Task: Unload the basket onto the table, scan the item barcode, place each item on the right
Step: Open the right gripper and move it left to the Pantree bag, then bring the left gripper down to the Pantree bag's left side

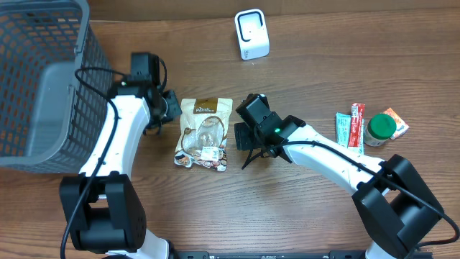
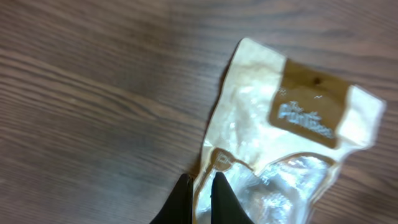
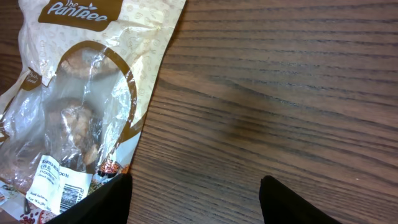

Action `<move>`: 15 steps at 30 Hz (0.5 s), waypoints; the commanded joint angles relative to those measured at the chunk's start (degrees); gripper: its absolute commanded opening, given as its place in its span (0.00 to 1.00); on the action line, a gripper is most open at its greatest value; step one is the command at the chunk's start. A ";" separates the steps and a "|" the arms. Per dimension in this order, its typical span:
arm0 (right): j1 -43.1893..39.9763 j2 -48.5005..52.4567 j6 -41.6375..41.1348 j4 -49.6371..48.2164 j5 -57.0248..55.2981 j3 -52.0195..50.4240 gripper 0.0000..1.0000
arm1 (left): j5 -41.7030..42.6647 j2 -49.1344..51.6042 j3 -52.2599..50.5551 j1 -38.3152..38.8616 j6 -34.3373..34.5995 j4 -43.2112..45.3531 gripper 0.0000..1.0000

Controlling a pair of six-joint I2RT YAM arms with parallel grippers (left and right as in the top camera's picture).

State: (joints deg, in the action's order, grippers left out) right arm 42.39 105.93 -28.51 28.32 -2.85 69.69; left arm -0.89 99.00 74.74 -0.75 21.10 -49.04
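The item is a beige and clear snack bag point(image 1: 205, 133) lying flat on the wooden table, with a white barcode label point(image 1: 210, 152) near its lower end. My left gripper point(image 1: 169, 106) is at the bag's upper left edge. In the left wrist view that gripper point(image 2: 200, 180) is shut above the bag's point(image 2: 292, 124) thin edge. My right gripper point(image 1: 248, 147) stands open just right of the bag, above bare wood. In the right wrist view its left finger point(image 3: 106, 199) overlaps the bag's corner beside the label point(image 3: 59, 186). A white scanner point(image 1: 251, 34) stands at the back.
A grey mesh basket point(image 1: 36, 79) fills the left side. At the far right lie a red and green packet point(image 1: 351, 124), a green-lidded jar point(image 1: 381, 128) and an orange packet point(image 1: 397, 119).
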 commanded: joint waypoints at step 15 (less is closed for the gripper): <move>-0.15 0.35 -0.22 -0.33 -1.16 -0.33 0.67 | 3.93 0.33 -18.73 6.78 0.92 22.01 0.04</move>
State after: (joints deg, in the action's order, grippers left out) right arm 42.39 105.93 -28.51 28.16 -3.22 69.69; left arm 1.96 99.13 57.56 3.60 21.45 -28.34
